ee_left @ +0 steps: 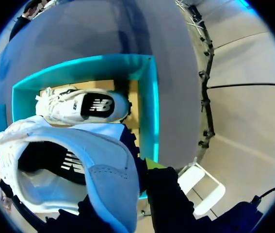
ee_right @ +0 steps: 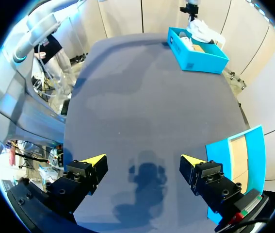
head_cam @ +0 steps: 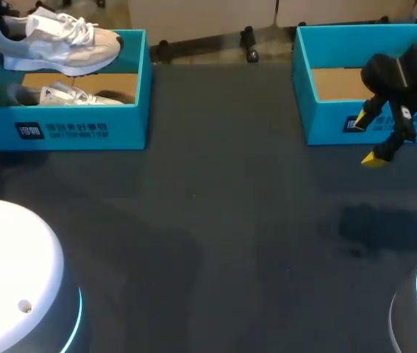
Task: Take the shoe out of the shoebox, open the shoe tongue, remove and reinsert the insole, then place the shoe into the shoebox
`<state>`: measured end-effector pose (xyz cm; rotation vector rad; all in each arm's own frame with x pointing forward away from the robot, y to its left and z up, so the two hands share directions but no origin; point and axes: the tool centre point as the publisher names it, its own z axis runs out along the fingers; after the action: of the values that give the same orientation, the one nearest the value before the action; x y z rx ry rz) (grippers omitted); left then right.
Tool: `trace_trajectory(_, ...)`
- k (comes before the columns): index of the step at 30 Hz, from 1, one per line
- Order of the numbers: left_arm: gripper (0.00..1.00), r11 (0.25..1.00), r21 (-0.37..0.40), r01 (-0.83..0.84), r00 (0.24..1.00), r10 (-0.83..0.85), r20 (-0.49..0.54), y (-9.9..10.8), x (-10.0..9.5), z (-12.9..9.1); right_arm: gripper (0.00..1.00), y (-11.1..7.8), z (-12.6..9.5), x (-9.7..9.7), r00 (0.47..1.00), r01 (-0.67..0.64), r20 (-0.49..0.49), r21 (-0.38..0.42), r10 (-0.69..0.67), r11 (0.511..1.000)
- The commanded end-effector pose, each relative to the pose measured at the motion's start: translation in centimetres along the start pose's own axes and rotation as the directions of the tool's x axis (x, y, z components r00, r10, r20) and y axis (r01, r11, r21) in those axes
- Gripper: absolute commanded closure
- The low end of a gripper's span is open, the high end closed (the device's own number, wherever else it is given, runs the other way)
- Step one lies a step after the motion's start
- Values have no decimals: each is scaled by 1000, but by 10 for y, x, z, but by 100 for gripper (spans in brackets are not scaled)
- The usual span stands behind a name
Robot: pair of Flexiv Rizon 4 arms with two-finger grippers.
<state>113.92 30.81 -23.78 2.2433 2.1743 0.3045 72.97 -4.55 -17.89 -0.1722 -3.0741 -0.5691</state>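
The left gripper [ee_left: 141, 175] clenches the heel of the white mesh sneaker [head_cam: 61, 43] above the teal cardboard shoebox [head_cam: 76, 131], while the right gripper [ee_right: 142, 167] hangs released.

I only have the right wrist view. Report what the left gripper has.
Observer: The left gripper is shut on a white shoe and holds it in the air above the left shoebox.
Operator: Check inside that box.
Observer: A second shoe, also white, lies in it below the held one.
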Motion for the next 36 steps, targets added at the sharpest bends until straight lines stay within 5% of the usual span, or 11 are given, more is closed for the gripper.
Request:
trace_trajectory(1, 100, 999, 45, -11, 1000, 11, -3, 19, -3, 10, 0, 1, 1, -1, 1000, -1, -2, 4, 1, 1000)
trace_trajectory(36, 100, 996, -3, 85, 996, -85, 8, 50, -17, 80, 0, 1, 1, -1, 1000, -1, -2, 4, 1, 1000)
